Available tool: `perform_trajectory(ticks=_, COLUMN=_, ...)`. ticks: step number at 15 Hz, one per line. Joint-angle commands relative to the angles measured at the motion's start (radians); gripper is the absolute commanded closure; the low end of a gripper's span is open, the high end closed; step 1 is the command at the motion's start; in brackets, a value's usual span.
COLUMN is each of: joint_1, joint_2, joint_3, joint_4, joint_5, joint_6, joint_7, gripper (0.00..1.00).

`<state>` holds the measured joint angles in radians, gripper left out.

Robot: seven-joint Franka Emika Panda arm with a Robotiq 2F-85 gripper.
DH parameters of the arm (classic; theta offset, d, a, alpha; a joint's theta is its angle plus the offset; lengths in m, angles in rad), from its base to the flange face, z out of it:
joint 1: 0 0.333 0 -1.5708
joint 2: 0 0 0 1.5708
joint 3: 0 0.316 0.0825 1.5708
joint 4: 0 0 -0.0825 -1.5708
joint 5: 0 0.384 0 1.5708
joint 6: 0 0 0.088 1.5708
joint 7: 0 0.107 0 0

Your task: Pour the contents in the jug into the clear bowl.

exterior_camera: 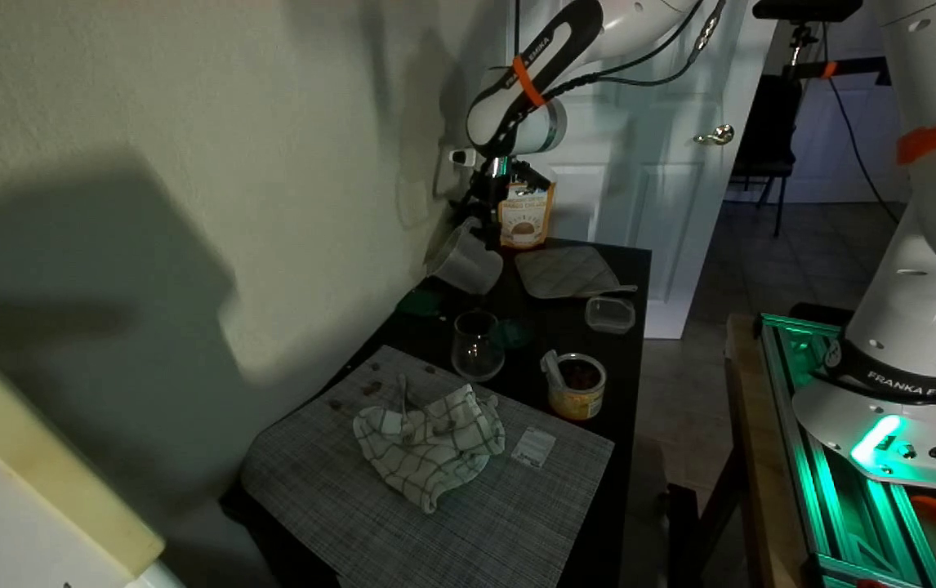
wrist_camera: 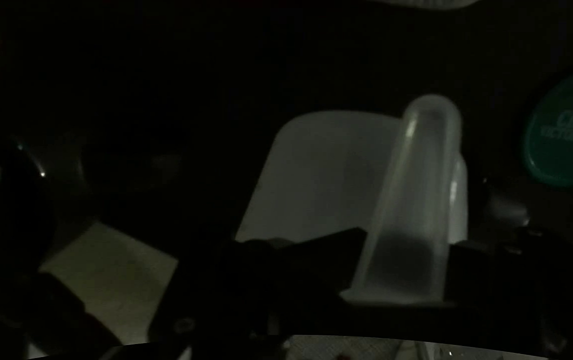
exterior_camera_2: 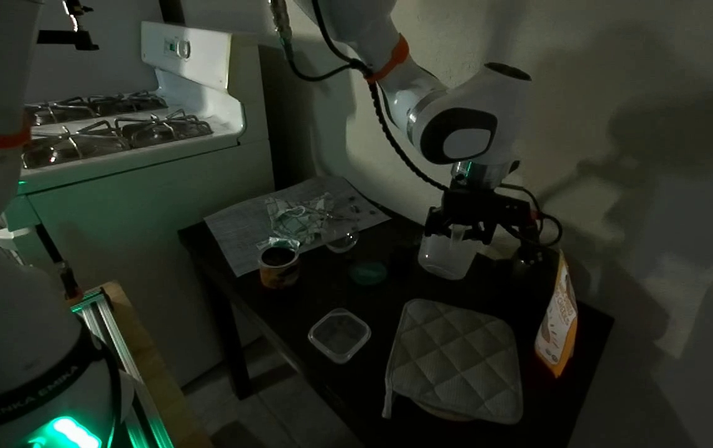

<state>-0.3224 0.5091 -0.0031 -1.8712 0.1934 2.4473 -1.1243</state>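
Dim room, dark table (exterior_camera_2: 322,289). Left to right in an exterior view: one stove (exterior_camera_2: 157,218); one open can (exterior_camera_2: 279,275); one clear bowl (exterior_camera_2: 339,336) on the table; one tilted jug (exterior_camera_2: 447,260), handle (exterior_camera_2: 458,231) pinched in the gripper (exterior_camera_2: 459,233); one quilted potholder (exterior_camera_2: 459,361); one upright pouch (exterior_camera_2: 559,323).

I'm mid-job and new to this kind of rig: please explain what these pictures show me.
The machine is a jointed robot arm. Two pictures are exterior views, taken from outside it; the dark one is the wrist view, taken close above the hand. That black hand grips the jug by its handle. On the table are the clear bowl, a glass, an open can, a pot holder and a pouch; a towel lies on a mat. What the jug contains can't be made out.
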Motion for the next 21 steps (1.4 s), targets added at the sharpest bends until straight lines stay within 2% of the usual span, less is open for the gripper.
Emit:
perform_trajectory(ticks=1, joint_1=-0.047, joint_2=-0.071, joint_3=0.009, joint_4=-0.134, joint_5=0.015, joint_6=0.032, joint_7=-0.066, gripper=1.0)
perform_trajectory(ticks=2, joint_1=-0.054, joint_2=-0.1, joint_3=0.002, joint_4=-0.175, joint_5=0.007, joint_6=0.024, joint_7=-0.085, gripper=1.0)
perform_trajectory(ticks=3, joint_1=-0.056, joint_2=-0.115, joint_3=-0.006, joint_4=-0.2, joint_5=-0.004, joint_6=0.012, joint_7=-0.102, gripper=0.75)
perform_trajectory(ticks=4, joint_1=-0.056, joint_2=-0.132, joint_3=-0.016, joint_4=-0.23, joint_5=-0.015, joint_6=0.006, joint_7=-0.112, gripper=0.74)
perform_trajectory(ticks=8, joint_1=-0.031, joint_2=-0.189, joint_3=-0.059, joint_4=-0.321, joint_5=-0.069, joint_6=-0.007, joint_7=-0.119, gripper=0.45)
perform_trajectory(ticks=10, joint_1=-0.012, joint_2=-0.213, joint_3=-0.088, joint_4=-0.339, joint_5=-0.123, joint_6=-0.013, joint_7=-0.081, gripper=0.29)
perform_trajectory(ticks=12, joint_1=0.021, joint_2=-0.23, joint_3=-0.136, joint_4=-0.349, joint_5=-0.217, joint_6=-0.017, joint_7=0.011, gripper=0.16)
perform_trajectory(ticks=14, joint_1=0.029, joint_2=-0.249, joint_3=-0.145, joint_4=-0.354, joint_5=-0.256, joint_6=-0.03, joint_7=0.049, gripper=0.02)
perform_trajectory(ticks=21, joint_1=0.046, joint_2=-0.3, joint_3=-0.109, joint_4=-0.391, joint_5=-0.189, joint_6=0.041, joint_7=0.065, gripper=0.0)
